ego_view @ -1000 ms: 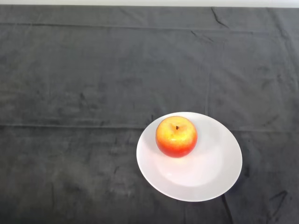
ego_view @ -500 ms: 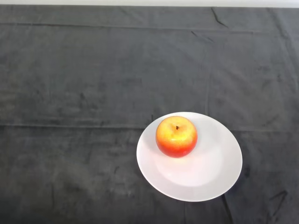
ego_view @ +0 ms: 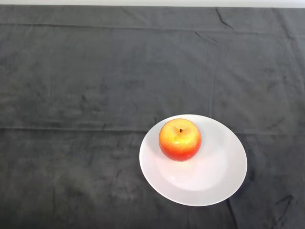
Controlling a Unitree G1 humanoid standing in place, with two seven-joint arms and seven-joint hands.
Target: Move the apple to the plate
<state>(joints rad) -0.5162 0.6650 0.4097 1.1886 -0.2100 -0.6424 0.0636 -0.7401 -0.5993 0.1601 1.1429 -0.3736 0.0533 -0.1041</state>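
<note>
A dark grey cloth point(ego_view: 95, 86), creased and folded in long lines, covers the worktop; a pale strip point(ego_view: 143, 2) runs along its far edge.

— What sort of place are we looking at?

— It is looking like a staged test bench, not a home kitchen. A creased dark cloth point(ego_view: 95, 86) is covering the whole table, and a pale strip is showing along its far edge at twelve o'clock.

— Anything else pointing that way?

— Only a white plate point(ego_view: 209, 186) is sitting at five o'clock, carrying one apple point(ego_view: 179, 140).
</note>
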